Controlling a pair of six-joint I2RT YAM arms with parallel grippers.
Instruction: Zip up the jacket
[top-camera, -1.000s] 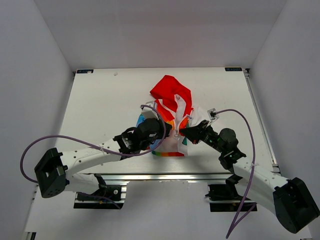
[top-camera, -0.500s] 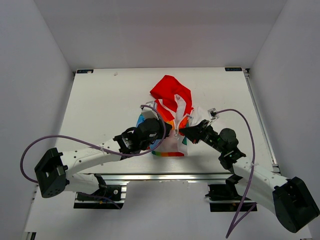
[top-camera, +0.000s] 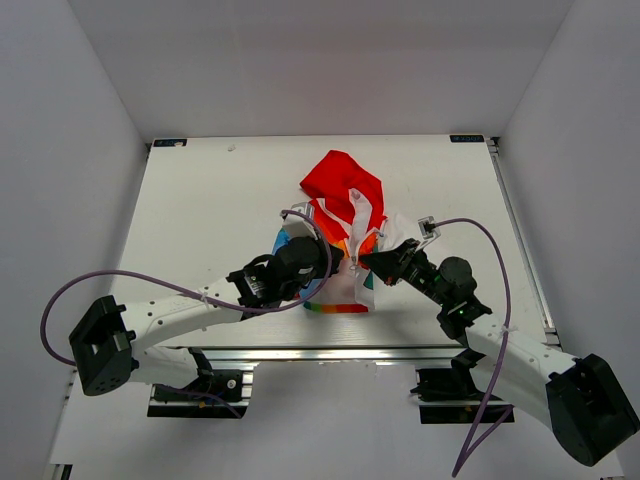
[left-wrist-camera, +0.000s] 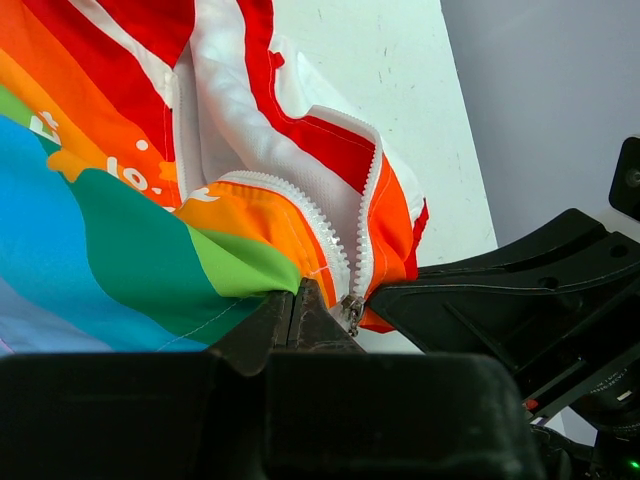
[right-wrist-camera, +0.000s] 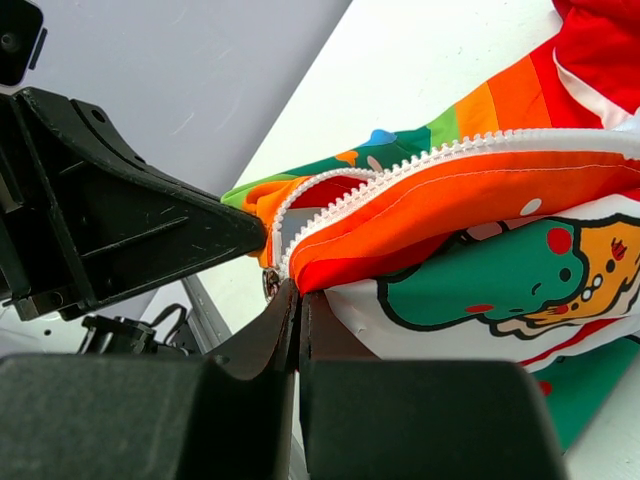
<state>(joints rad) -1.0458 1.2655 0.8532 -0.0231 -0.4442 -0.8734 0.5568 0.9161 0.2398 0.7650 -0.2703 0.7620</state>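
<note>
The jacket (top-camera: 345, 215) lies at the table's middle, with its red hood (top-camera: 340, 182) at the far end. Its rainbow panel (left-wrist-camera: 110, 230) and white cartoon panel (right-wrist-camera: 500, 270) meet at the white zipper (left-wrist-camera: 335, 255). The zipper is joined only at the bottom, where the metal slider (left-wrist-camera: 350, 308) hangs; it also shows in the right wrist view (right-wrist-camera: 270, 283). My left gripper (left-wrist-camera: 296, 290) is shut on the rainbow panel's bottom hem, left of the slider. My right gripper (right-wrist-camera: 298, 292) is shut on the orange-red hem of the cartoon panel, right of the slider. The two grippers' tips nearly touch (top-camera: 353, 263).
The white table (top-camera: 200, 210) is walled by grey panels on three sides. An aluminium rail (top-camera: 330, 352) runs along the near edge with the arm bases. Purple cables (top-camera: 130, 280) loop from both arms.
My right gripper has hardly moved. The jacket and the left arm look unchanged.
</note>
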